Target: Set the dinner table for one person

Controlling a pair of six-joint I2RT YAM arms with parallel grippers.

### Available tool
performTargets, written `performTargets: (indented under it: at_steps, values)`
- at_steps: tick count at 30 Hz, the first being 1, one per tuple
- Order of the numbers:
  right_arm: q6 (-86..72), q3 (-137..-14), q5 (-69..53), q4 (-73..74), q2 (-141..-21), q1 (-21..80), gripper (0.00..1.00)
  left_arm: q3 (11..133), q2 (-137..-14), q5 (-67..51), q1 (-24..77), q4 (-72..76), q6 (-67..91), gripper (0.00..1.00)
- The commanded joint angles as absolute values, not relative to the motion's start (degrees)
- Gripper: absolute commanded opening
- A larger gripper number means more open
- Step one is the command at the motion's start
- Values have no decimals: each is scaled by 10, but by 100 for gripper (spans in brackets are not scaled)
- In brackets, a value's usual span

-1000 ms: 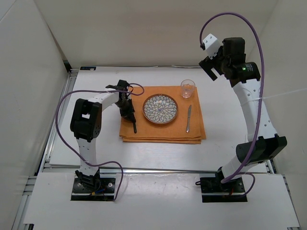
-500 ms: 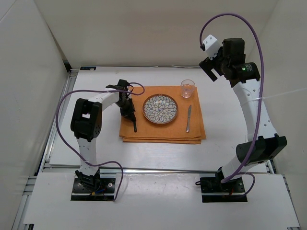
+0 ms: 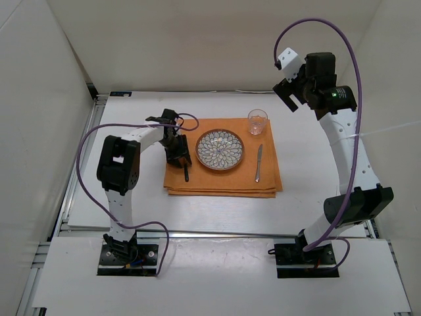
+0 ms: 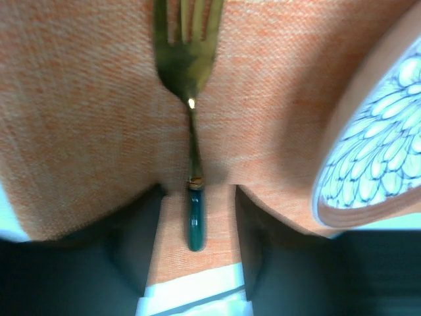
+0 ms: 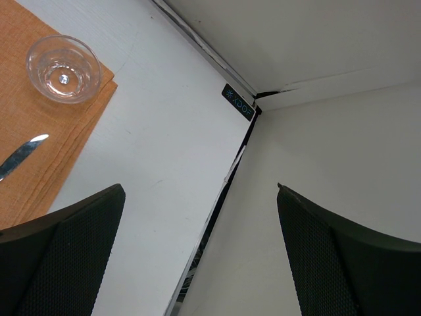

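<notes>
The white dinner table (image 3: 309, 191) carries an orange placemat (image 3: 223, 181) with a patterned plate (image 3: 220, 149) at its middle. A gold fork with a dark green handle (image 4: 191, 131) lies flat on the placemat (image 4: 99, 99), left of the plate (image 4: 375, 158). My left gripper (image 4: 197, 197) stands open low over the fork's handle, with a finger on each side and cloth showing between finger and handle. From above, the left gripper (image 3: 178, 158) hides most of the fork (image 3: 185, 172). My right gripper (image 3: 287, 92) hangs open and empty, high over the table's far right corner.
A clear glass (image 3: 257, 122) stands on the placemat's far right corner, with a knife (image 3: 259, 163) lying right of the plate. The right wrist view shows the glass (image 5: 63, 68), the knife's tip (image 5: 20, 158), bare table (image 5: 164, 131) and the white walls' corner.
My left gripper's jaws have come apart from the fork's handle, and the fork now rests on the placemat. Neither arm has shifted otherwise.
</notes>
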State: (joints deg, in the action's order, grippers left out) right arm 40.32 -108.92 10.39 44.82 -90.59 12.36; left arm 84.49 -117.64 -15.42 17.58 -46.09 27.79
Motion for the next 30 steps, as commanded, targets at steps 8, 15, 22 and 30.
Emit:
performTargets:
  at_steps: [8,15,22,30]
  values:
    - [394,-1105,99,426,-895,120,100,859,-1099,-100,162,-464,287,86]
    - [388,-1110,99,426,-901,115,100,844,-1028,-92,123,-481,255,95]
    - [329,-1092,89,513,-925,36,100,850,-933,-54,17,-481,160,100]
    - [303,-1024,61,524,-925,-99,100,830,-913,-29,-99,-504,27,100]
